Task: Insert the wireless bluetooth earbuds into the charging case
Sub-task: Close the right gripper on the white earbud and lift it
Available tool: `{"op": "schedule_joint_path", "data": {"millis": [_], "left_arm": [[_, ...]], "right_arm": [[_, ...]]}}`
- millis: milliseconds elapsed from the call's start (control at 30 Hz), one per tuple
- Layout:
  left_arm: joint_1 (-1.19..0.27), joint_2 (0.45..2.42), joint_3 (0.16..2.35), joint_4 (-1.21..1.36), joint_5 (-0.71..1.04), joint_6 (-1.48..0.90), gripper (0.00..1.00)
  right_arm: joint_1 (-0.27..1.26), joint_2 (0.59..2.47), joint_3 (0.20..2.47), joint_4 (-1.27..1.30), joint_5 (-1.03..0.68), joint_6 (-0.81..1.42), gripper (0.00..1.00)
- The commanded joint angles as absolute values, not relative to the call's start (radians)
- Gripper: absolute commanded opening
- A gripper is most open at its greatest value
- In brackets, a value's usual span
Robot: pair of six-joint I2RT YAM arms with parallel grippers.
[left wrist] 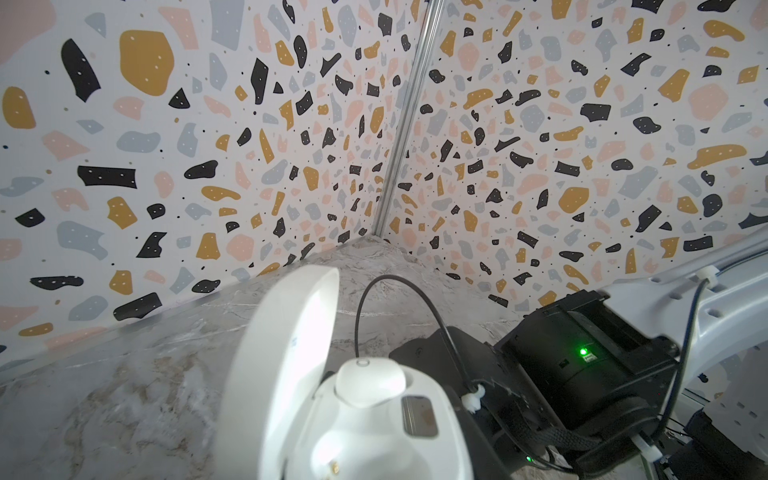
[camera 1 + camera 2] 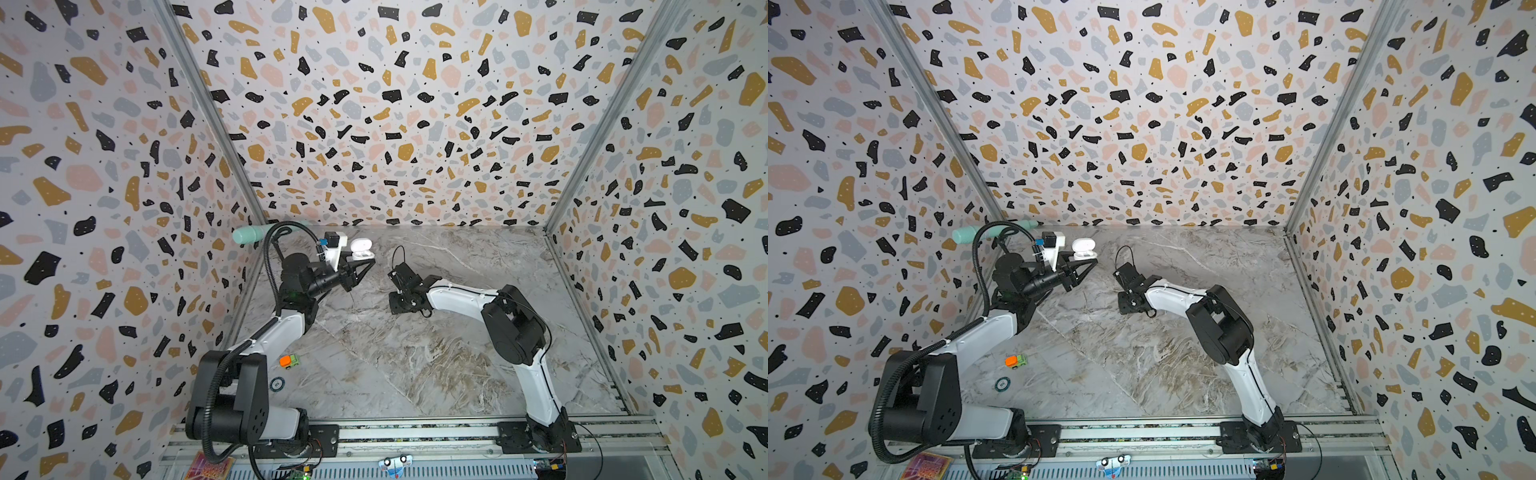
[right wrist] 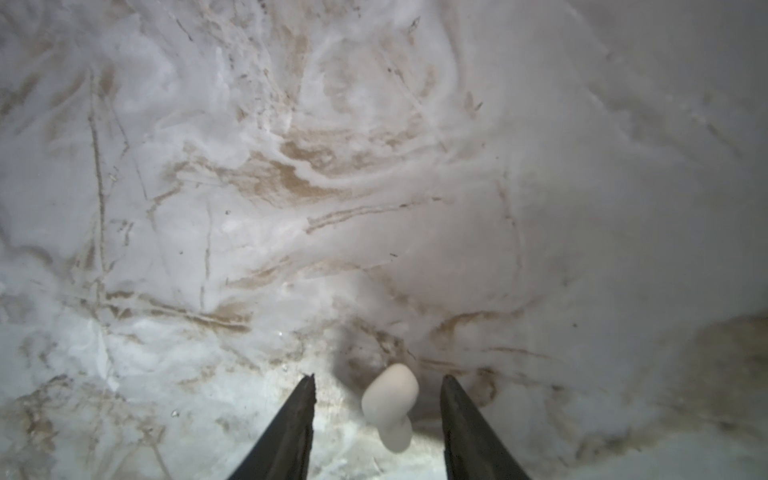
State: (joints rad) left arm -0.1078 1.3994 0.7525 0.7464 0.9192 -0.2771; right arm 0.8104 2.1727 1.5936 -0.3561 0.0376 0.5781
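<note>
Nearest, a toy car (image 2: 289, 360) and a round token (image 2: 277, 383) lie on the marble surface (image 2: 415, 374) beside the left arm. Mid-surface, the right pincer (image 3: 377, 379) points down, spread. Its fingers (image 3: 291, 424) stand on either side of a loose bud (image 3: 390, 403) lying on the surface, and neither touches it. Farther back, toward the rear left, the left pincer (image 2: 371, 262) pinches the open case (image 2: 360, 248), lid up. A seated bud (image 1: 370, 382) sits in one socket; the socket beside it shows gold contacts. A teal cylinder (image 2: 247, 235) lies by the back wall.
</note>
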Motion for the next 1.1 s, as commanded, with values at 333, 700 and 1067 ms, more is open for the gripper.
{"op": "schedule_joint_path", "data": {"millis": [333,700,1067], "left_arm": [[-0.112,1.406,0.756,0.811,0.939,-0.288,0.12],[-0.112,1.407,0.753,0.821,0.943,-0.297,0.12],[-0.114,1.408,0.752,0.821,0.945,-0.299,0.12]], "right_arm": [[0.827,2.233,1.713,-0.502,0.086,0.556,0.47],[0.841,2.271,1.75,-0.566,0.123,0.541,0.39],[0.84,2.263,1.764,-0.614,0.14,0.522,0.38]]}}
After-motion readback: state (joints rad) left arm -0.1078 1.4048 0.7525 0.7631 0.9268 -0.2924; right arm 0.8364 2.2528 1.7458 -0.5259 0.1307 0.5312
